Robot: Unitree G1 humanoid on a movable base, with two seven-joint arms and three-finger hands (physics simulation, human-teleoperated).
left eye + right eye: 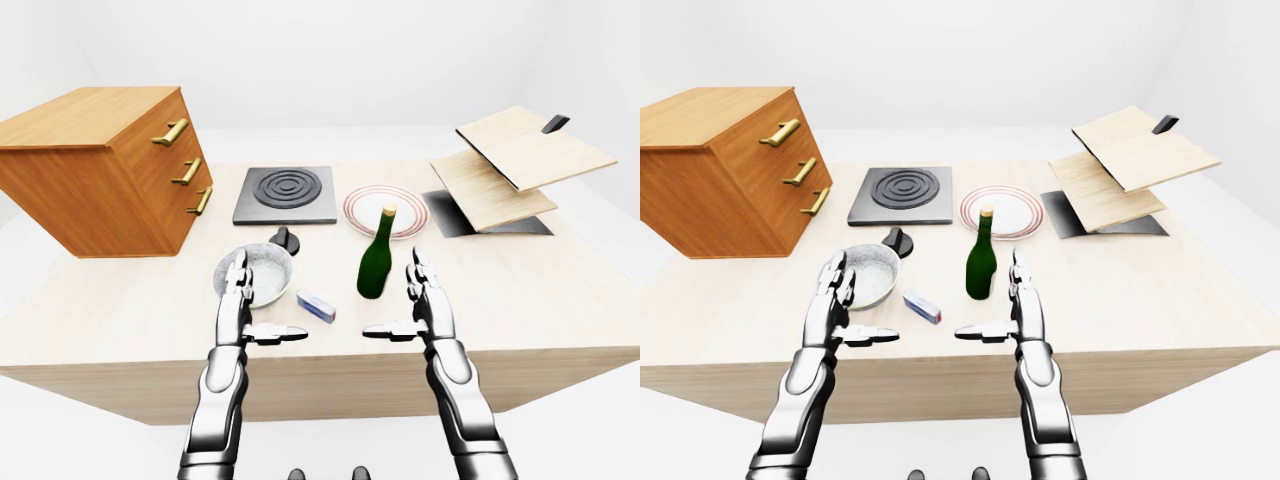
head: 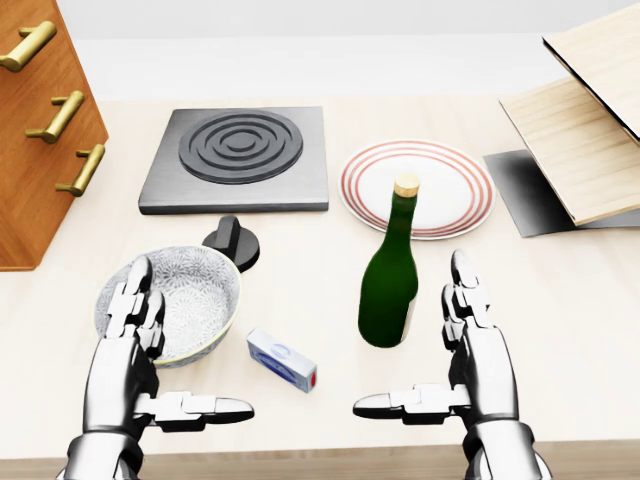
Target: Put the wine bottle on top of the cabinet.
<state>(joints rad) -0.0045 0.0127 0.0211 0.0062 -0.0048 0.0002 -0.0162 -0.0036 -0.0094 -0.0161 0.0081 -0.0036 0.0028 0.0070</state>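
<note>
Head view: looks steeply down over my arms, close on table [image 2: 560, 330]; cabinet [image 2: 30, 150] cut at left edge. Eye views: set farther out, shallower tilt, whole table and more of cabinet [image 1: 95, 170] visible. Right-eye picture shifted slightly leftward against left-eye. All three share stove plate [image 2: 240, 158], plate [image 2: 418, 188], wine bottle [image 2: 390, 280].

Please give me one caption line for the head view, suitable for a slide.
Both open hands hover, left hand by the bowl and right hand near the upright wine bottle, cabinet at left.
</note>
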